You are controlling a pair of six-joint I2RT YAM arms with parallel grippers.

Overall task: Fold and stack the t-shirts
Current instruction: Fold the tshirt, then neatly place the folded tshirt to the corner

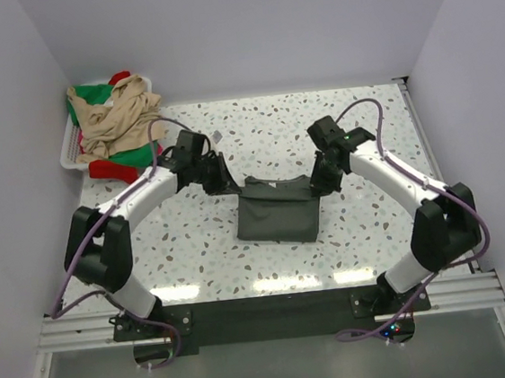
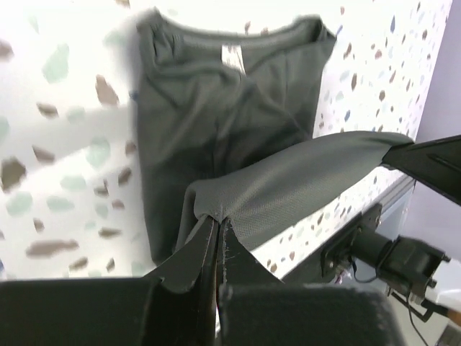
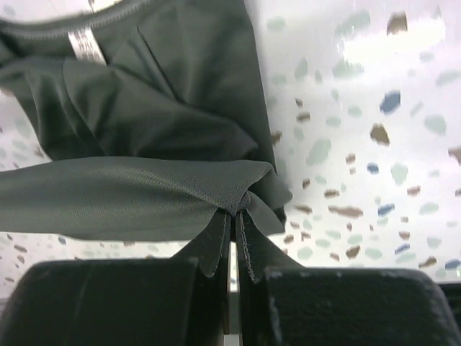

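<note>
1. Top external view: the dark grey t-shirt [image 1: 278, 213] lies folded in the middle of the bench [image 1: 363, 123]. Its collar end points to 12 o'clock, and its lifted far edge runs from 9 to 3 o'clock.
2. The left gripper [image 1: 223, 183] is at the shirt's 10 o'clock corner, pinched tight on a raised fold of grey cloth.
3. The right gripper [image 1: 322, 182] is at the 2 o'clock corner, likewise clamped on the cloth.
4. The white neck label [image 2: 232, 56] lies flat beyond the raised fold.
5. At the bench's 10 o'clock corner, a white basket [image 1: 66, 152] holds a beige shirt [image 1: 118, 113], a green shirt [image 1: 140, 153] and a red shirt [image 1: 110, 170].
</note>
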